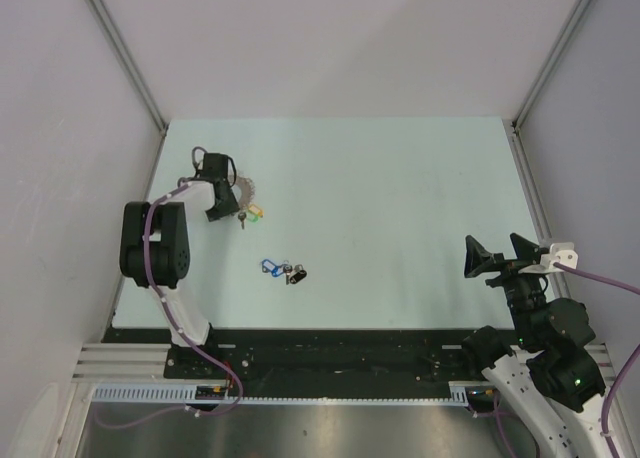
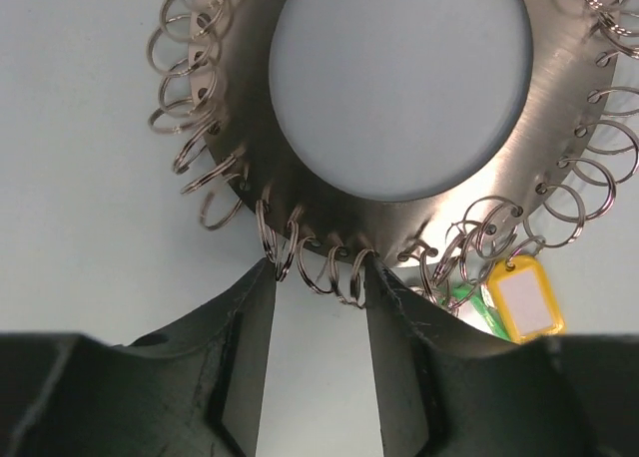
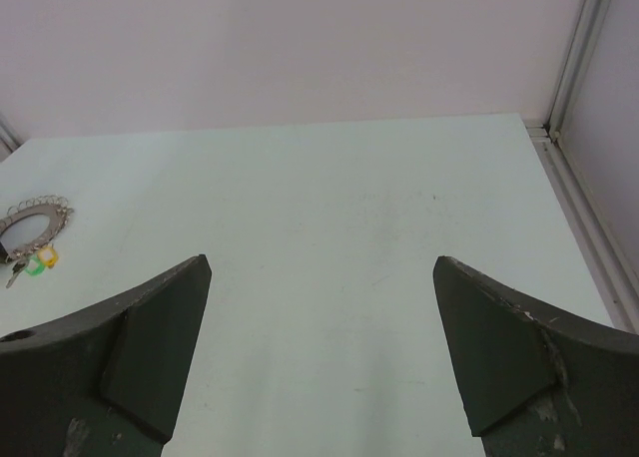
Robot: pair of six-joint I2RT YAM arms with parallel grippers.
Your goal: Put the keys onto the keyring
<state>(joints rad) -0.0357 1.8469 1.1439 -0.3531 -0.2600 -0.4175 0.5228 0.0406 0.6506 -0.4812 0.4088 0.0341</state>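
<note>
Large grey metal keyring [image 2: 329,216] fringed with silvery split rings lies far-left on pale tabletop [image 1: 400,198]; yellow tag [image 2: 524,299] insert blank. Spread left fingers [image 2: 240,347] sit at its rim; right fingers [image 3: 140,347] spread wide. Loose blue-tagged key [image 1: 267,267] and black-tagged key [image 1: 296,275] lie nearby.

From my remote station this reads as a robotics lab test cell. The pale green table [image 1: 400,178] sits boxed in by plain white panels [image 1: 330,38] at 9, 12 and 3 o'clock. The panels are framed by bare aluminium posts [image 1: 120,50] that rise from the far corners at 11 and 1 o'clock. Along the 6 o'clock edge a black mounting rail [image 1: 330,350] carries the two arm bases. Nearer me runs a slotted white cable duct [image 1: 330,400], then a brushed steel sheet [image 1: 330,433]. Purple cables [image 1: 600,279] trail loose off the arms. The right wrist view shows the same blank panel and corner post [image 3: 574,58].
</note>
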